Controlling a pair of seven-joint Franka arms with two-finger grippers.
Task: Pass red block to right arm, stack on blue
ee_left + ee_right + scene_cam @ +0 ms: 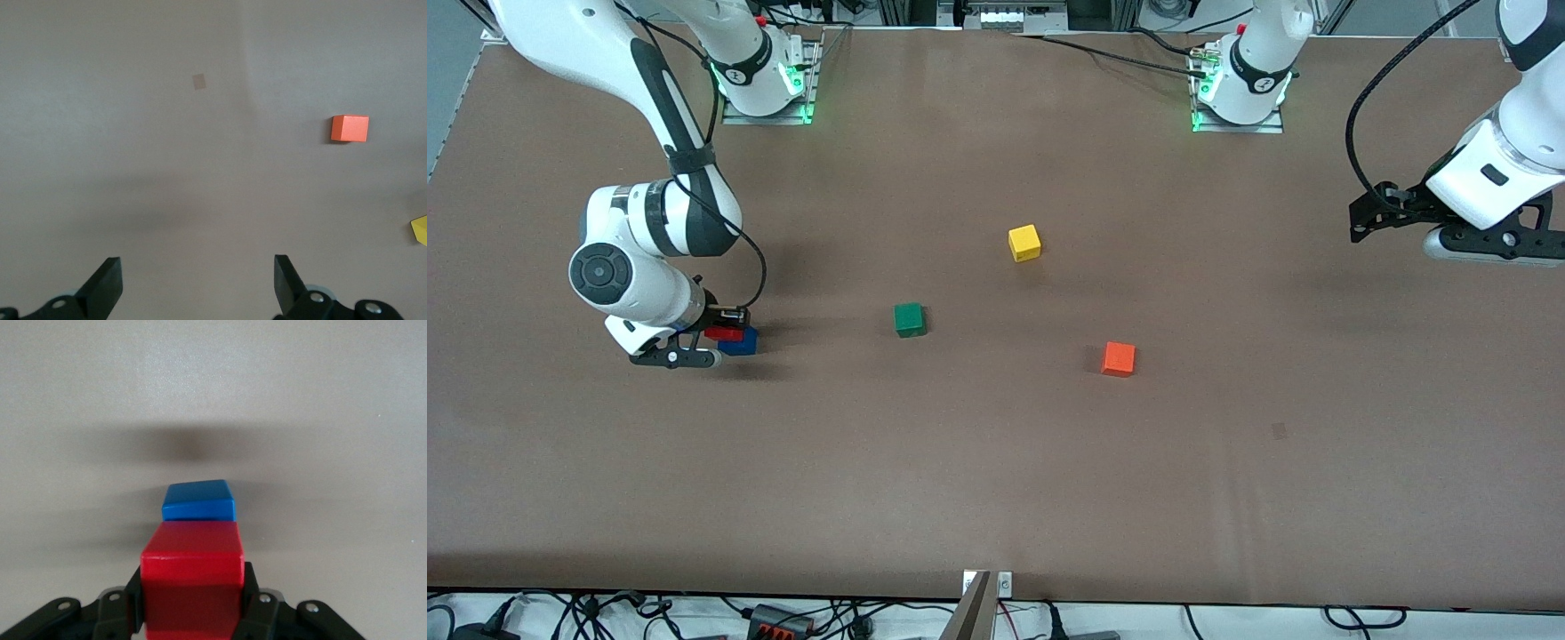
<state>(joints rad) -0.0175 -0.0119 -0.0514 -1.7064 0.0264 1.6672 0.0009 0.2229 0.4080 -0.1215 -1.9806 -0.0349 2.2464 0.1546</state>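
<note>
My right gripper is shut on the red block, low over the table near the right arm's end. In the right wrist view its black fingers clamp both sides of the red block. The blue cube sits on the table under the red one. From the wrist the blue cube shows just past the red block's edge, and I cannot tell whether they touch. My left gripper waits open and empty, up over the left arm's end of the table.
A green cube lies mid-table. A yellow cube lies farther from the front camera and an orange cube nearer to it. The left wrist view shows the orange cube and a corner of the yellow cube.
</note>
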